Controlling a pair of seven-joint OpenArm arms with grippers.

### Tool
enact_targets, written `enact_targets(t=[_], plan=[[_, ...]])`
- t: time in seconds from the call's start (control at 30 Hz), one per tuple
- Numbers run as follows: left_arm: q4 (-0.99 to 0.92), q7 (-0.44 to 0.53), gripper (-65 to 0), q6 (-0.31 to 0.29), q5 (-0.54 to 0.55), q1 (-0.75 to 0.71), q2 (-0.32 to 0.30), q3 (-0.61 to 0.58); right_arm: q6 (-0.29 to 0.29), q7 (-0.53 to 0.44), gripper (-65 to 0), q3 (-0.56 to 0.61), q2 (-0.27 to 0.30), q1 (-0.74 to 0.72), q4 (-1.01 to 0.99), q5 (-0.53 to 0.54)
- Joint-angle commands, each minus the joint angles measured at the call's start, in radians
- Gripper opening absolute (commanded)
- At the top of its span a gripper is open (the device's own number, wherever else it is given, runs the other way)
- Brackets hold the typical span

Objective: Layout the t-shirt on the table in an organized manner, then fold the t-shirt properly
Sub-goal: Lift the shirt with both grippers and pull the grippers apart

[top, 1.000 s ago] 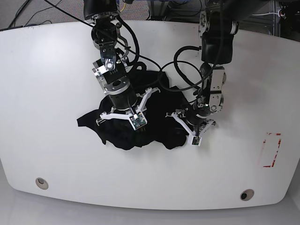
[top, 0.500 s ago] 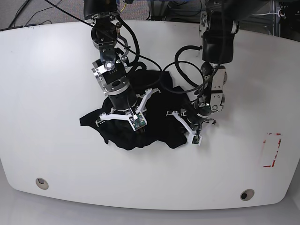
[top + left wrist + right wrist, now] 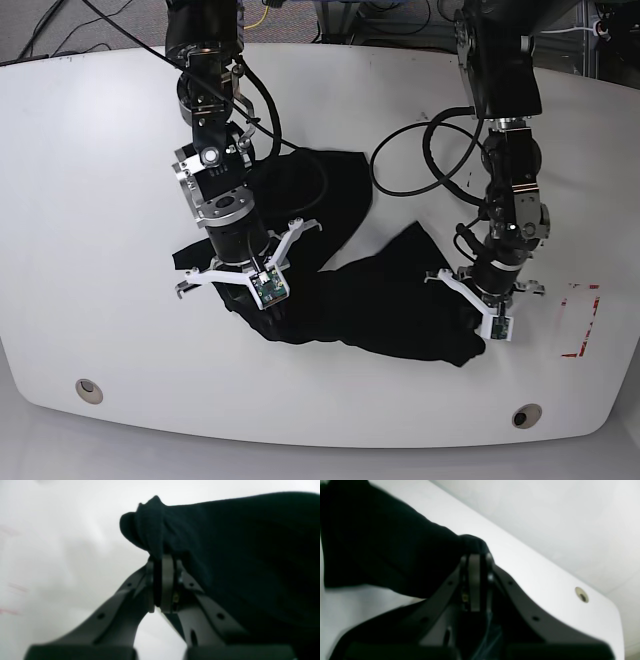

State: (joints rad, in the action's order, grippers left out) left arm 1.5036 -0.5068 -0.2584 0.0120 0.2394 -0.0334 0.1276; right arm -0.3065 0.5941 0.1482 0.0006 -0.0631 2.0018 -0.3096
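Note:
The black t-shirt lies bunched and stretched sideways across the middle of the white table. In the base view my left gripper is at the shirt's right end and my right gripper is at its left front part. The left wrist view shows the left gripper shut on a bunched fold of the t-shirt. Seen from the right wrist, the right gripper is likewise shut on a fold of the t-shirt. Each pinched edge is hidden between the fingers.
Two round grommet holes sit near the table's front edge. Red tape marks lie just right of the left gripper. Black cables loop over the table behind the shirt. One grommet hole shows in the right wrist view.
The left gripper closed on the shirt's edge and moved right and toward the front, drawing the fabric out wider. The right arm shifted slightly left and forward with its fold.

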Motion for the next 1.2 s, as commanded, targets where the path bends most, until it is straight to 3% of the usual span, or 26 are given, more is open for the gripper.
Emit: enact_targets(t=[0.0,0.33,0.47,0.8,1.17], plan=[[0.11,0.003,-65.0,-0.005,0.012,-0.001,-0.015,-0.003,0.011,-0.035,-65.0,-0.002,0.009,-0.045,0.021,-0.003],[0.374,-0.056,-65.0,-0.005,0.01,0.011,-0.032,-0.003,0.011,-0.033,-64.8,-0.014,0.048,-0.169,0.02,-0.003],[0.43,-0.089,-65.0,-0.005,0.01,0.048,-0.033,-0.003,0.011,-0.032,-64.8,-0.014,0.052,-0.231,0.018,-0.003],[0.489,-0.16,-65.0,-0.005,0.01,0.205,-0.059,0.001,0.008,-0.03,-64.8,-0.015,0.134,-0.398,-0.016,0.002],[0.489,-0.255,-65.0,-0.005,0.009,0.43,-0.086,0.013,-0.119,-0.03,-64.8,-0.015,0.155,-0.577,-0.092,-0.003]])
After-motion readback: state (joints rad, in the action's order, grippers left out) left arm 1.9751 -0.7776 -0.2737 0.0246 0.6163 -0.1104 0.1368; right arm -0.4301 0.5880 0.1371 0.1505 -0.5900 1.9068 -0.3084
